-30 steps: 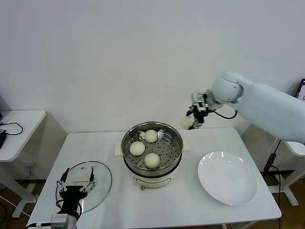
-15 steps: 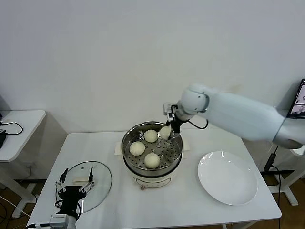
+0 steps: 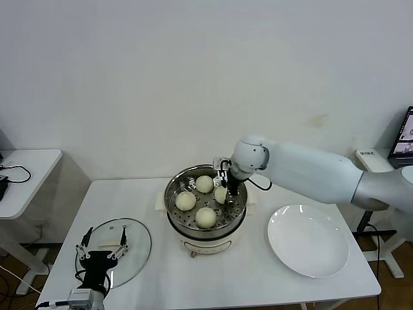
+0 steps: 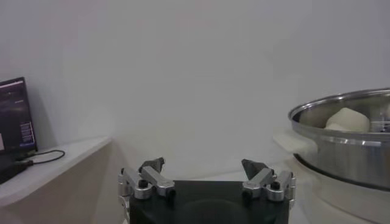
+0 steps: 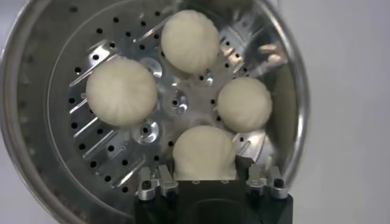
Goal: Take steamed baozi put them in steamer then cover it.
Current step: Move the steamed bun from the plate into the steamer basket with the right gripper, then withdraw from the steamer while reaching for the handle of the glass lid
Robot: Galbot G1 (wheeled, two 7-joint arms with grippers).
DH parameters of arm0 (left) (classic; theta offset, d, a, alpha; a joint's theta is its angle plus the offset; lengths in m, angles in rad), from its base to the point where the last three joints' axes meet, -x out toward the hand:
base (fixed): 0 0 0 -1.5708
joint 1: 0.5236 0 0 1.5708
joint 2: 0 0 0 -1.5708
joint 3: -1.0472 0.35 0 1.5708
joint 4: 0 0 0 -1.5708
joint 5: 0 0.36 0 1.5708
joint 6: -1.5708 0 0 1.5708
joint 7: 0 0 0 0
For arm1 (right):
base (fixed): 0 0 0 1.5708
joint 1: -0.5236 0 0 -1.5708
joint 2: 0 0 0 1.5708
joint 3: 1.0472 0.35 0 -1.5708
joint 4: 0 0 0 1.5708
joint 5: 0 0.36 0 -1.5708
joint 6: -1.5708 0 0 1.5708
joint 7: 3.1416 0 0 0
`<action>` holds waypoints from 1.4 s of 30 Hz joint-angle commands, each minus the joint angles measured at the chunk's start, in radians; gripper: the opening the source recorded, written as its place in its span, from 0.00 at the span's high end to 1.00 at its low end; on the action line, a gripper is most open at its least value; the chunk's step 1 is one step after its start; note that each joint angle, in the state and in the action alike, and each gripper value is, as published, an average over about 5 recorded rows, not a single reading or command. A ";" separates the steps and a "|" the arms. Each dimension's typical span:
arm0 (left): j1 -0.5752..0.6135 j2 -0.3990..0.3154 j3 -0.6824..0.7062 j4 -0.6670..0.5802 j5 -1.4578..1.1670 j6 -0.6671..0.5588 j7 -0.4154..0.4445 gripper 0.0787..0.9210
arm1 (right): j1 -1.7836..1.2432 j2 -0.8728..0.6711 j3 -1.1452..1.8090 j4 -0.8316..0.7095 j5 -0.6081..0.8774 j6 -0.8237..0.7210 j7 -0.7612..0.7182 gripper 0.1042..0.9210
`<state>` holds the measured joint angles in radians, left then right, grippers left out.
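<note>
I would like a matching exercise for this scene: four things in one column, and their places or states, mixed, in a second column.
Things:
1. plate
2. cover
3. right gripper
4. left gripper

Places or states:
A. open, hovering over the cover
B. inside the steamer, shut on the fourth baozi
C. bare, on the table on the robot's right
D. flat on the table on the robot's left

Pairs: 1-C, 2-D, 3-B, 4-A
</note>
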<state>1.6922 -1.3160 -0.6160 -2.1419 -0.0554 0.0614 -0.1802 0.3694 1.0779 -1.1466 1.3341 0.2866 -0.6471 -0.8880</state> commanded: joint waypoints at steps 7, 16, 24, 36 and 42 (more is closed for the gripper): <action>0.001 0.001 0.000 -0.002 0.001 0.001 0.000 0.12 | 0.007 -0.007 0.033 0.010 0.006 -0.018 0.014 0.25; -0.005 0.002 0.002 -0.006 -0.002 0.004 0.001 0.12 | 0.072 -0.130 0.143 0.106 0.091 -0.025 0.058 0.12; -0.009 0.001 -0.002 0.001 -0.007 0.003 0.002 0.12 | -0.139 -0.295 0.366 0.290 0.318 0.017 0.514 0.12; -0.017 -0.009 0.014 0.021 0.002 -0.003 0.007 0.12 | -1.019 -0.360 1.169 0.470 0.216 0.409 0.862 0.12; -0.019 -0.018 0.020 0.042 0.008 -0.022 0.000 0.12 | -1.350 -0.185 1.539 0.498 0.087 0.593 0.838 0.12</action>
<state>1.6741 -1.3291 -0.6009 -2.1152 -0.0521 0.0538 -0.1741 -0.3260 0.7844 -0.2816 1.7251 0.4940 -0.3725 -0.2117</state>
